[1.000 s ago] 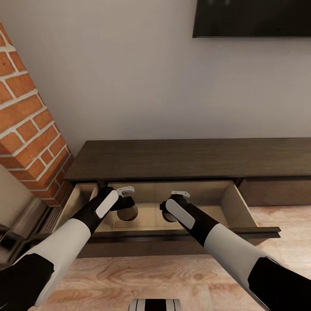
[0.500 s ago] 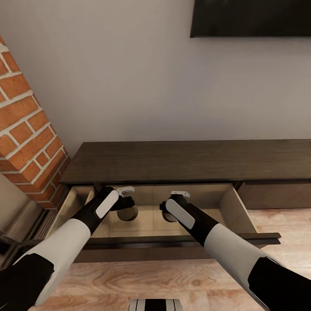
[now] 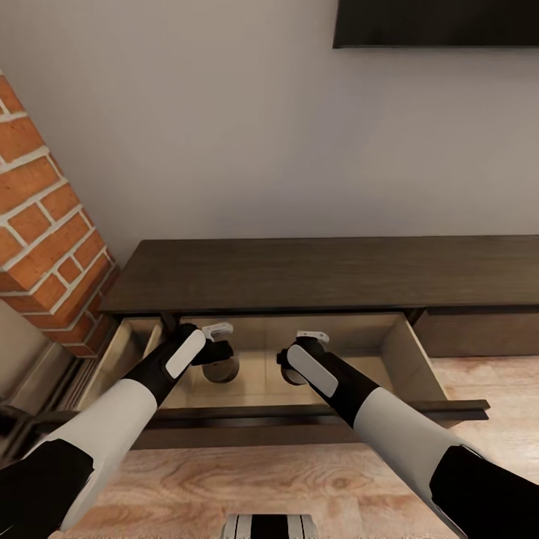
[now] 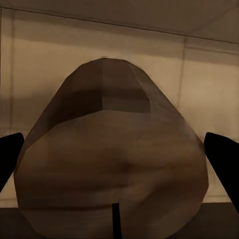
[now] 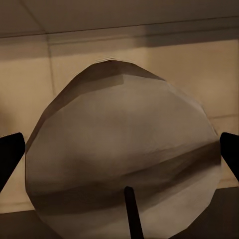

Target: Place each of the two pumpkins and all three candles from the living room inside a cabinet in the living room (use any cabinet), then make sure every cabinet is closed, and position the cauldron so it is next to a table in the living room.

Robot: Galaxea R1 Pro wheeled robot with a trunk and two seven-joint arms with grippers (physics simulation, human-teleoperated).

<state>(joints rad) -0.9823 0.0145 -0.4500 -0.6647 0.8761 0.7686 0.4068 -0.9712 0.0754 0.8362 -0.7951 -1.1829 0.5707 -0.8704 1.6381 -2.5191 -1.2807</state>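
Left claw: left gripper (image 4: pixel 113 154) pinching a candle (image 4: pixel 112 159) — dark fingertips (image 4: pixel 10 154) show at both its flanks
Right claw: right gripper (image 5: pixel 119 154) pinching a second candle (image 5: pixel 122 159) the same way
Where: both hang inside the cabinet (image 3: pixel 322 273), over the pale floor of its pulled-out drawer (image 3: pixel 397 352), side by side
Key relation: each candle sits wick-end toward its wrist, drawer floor beneath — release looks like the next step, neither arm nearer

The view shifts a little: the brick column (image 3: pixel 45 247) sits further toward the left edge and lower, the dark screen (image 3: pixel 438 22) on the wall shows less, and the cabinet (image 3: pixel 329 273) top lies slightly higher. This is camera movement, not the furniture's.
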